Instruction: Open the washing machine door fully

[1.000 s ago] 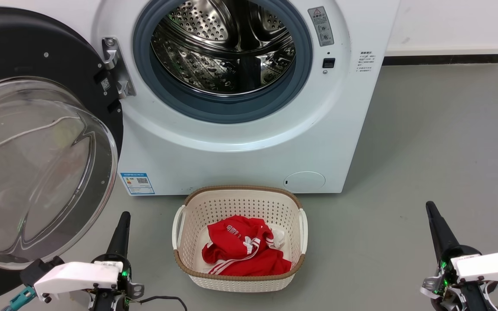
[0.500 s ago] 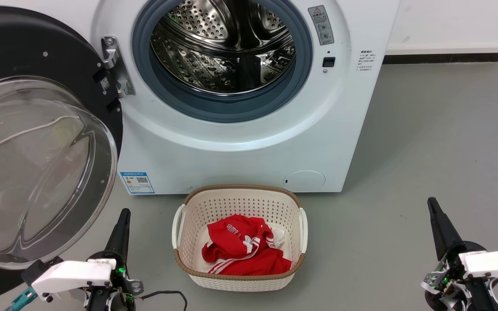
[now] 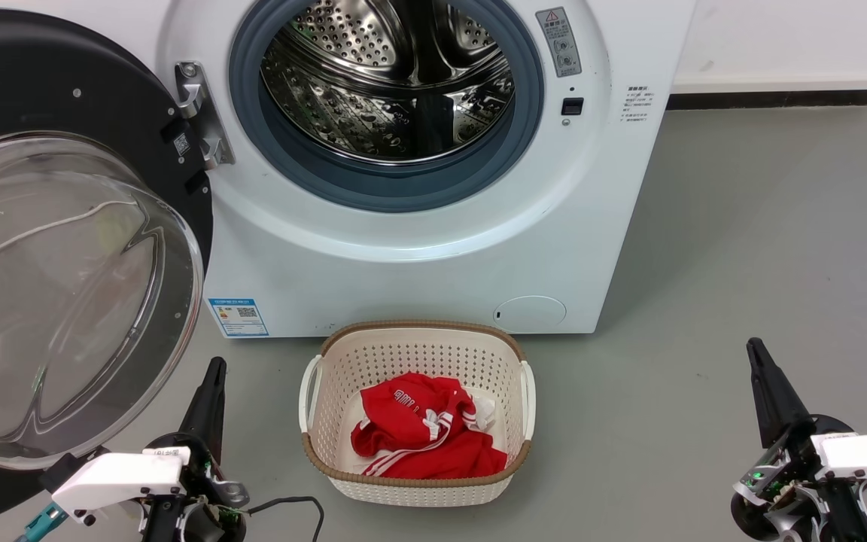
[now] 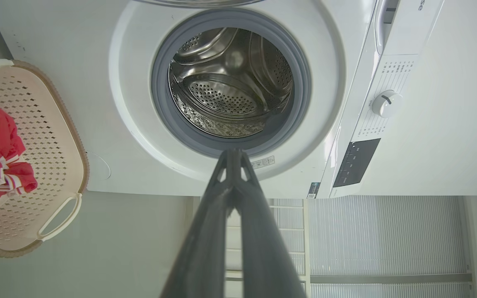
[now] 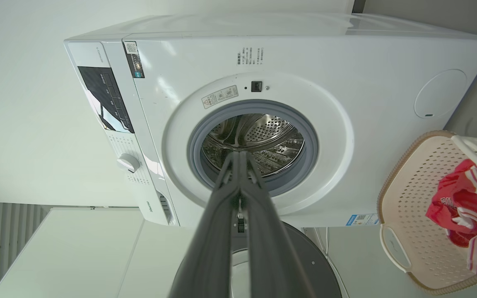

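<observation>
On the grey floor (image 3: 742,226), the washing machine (image 3: 418,256) stood with its drum (image 3: 388,90) exposed, the washing machine door (image 3: 42,83) hanging wide open at the robot's left. A basket (image 3: 418,328) holding a red garment (image 3: 418,436) sat before it, flanked by the left gripper (image 3: 216,364) and right gripper (image 3: 754,346), jaws clenched empty.

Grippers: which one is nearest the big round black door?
The left gripper, right beside the washing machine door; the right gripper sits far off, beyond the basket.

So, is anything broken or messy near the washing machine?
Nothing stands out. The washing machine door hangs wide open and looks whole, and the red clothes sit inside the basket, none spilled.
</observation>
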`<state>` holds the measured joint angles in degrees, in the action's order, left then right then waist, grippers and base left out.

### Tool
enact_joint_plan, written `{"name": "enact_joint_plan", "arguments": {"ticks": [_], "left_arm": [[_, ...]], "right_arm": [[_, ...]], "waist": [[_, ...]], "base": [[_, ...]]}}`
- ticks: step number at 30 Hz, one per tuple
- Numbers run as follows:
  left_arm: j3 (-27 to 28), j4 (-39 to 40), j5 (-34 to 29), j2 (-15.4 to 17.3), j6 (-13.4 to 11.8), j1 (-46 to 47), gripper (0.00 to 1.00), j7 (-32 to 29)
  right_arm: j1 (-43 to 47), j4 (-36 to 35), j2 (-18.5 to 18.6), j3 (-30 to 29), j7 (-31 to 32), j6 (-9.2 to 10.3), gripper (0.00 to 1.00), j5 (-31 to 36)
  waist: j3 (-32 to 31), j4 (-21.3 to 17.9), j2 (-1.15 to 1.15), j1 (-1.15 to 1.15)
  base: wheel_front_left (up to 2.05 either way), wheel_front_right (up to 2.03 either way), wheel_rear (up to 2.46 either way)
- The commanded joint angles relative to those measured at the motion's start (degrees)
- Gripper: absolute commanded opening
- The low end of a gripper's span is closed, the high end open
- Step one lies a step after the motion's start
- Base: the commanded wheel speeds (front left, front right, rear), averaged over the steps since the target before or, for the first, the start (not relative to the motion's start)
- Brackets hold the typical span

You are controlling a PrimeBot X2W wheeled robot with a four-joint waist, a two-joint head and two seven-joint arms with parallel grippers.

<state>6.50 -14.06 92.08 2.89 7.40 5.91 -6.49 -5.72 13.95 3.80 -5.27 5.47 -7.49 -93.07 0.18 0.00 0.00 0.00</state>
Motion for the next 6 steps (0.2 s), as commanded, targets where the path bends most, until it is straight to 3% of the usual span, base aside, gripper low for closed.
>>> {"name": "enact_joint_plan", "arguments": {"ticks": [1, 6], "left_arm": [[0.18, -0.12, 0.35, -0.03, 0.23, 0.66, 0.00, -0.26], [0.18, -0.11, 0.35, -0.03, 0.23, 0.62, 0.00, -0.26]], "right_arm": [[-0.79, 0.11, -0.06, -0.14, 0.18, 0.00, 0.00, -0.38], [-0.79, 0.10, -0.13, -0.23, 0.28, 0.00, 0.00, -0.26]], "waist": [[0.00, 0.00, 0.00, 0.00], [0.00, 0.00, 0.00, 0.00]], "base": [[0.00, 0.00, 0.00], [0.00, 0.00, 0.00]]}}
